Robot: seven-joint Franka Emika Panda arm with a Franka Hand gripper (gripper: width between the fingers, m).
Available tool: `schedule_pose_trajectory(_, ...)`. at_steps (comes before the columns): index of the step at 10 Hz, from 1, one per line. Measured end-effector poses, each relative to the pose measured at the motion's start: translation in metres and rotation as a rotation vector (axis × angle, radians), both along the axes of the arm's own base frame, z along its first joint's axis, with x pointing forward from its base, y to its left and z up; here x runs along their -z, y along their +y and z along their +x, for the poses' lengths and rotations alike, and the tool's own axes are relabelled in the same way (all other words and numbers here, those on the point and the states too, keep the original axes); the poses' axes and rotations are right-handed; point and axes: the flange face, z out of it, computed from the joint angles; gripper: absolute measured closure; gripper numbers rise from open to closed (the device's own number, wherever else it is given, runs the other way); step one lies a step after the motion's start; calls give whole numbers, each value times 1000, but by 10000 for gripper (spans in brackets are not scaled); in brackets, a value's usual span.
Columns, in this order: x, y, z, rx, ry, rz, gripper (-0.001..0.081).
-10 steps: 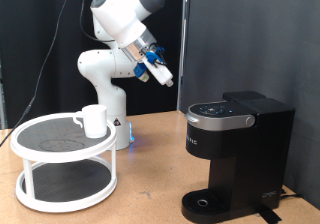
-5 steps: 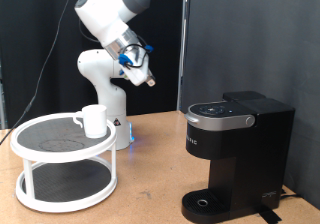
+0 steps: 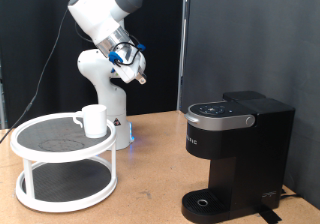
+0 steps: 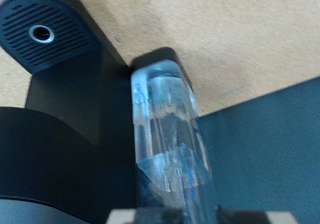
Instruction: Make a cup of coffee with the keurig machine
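Note:
The cup point(image 3: 94, 119), a small white mug, stands on the top tier of a round white stand at the exterior view's left. The keurig machine point(image 3: 236, 155) is black, with its lid down, and stands on the table at the exterior view's right. My gripper point(image 3: 141, 78) hangs high in the air between them, above and to the right of the cup, well apart from both, with nothing seen in it. In the wrist view the gripper's fingertips show at the bottom edge. That view looks down on the machine's drip base point(image 4: 42, 32) and its clear water tank point(image 4: 170, 124).
The two-tier round white stand point(image 3: 30, 144) has dark shelf surfaces and takes up the exterior view's lower left. The arm's white base point(image 3: 105, 94) stands behind it. A black curtain hangs behind the wooden table point(image 3: 150, 184).
The arm has swung towards the exterior view's left, carrying the gripper farther from the machine and closer to above the stand. The cup and the machine have not moved.

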Motion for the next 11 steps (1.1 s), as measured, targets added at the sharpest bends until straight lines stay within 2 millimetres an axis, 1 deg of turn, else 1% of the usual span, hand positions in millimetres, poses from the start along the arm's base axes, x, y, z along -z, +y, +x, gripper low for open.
schedule_pose_trajectory(2,-9,-17,-17,2,33,46,806)
schedule_pose_trajectory(5,-27,-48,-42,94,-14,-21,806)
schedule_pose_trajectory(7,-36,-63,-59,95,-47,-97,806)
schedule_pose_trajectory(9,-39,-69,-68,77,-64,-105,806)
schedule_pose_trajectory(11,-38,-70,-68,78,-63,-103,806)
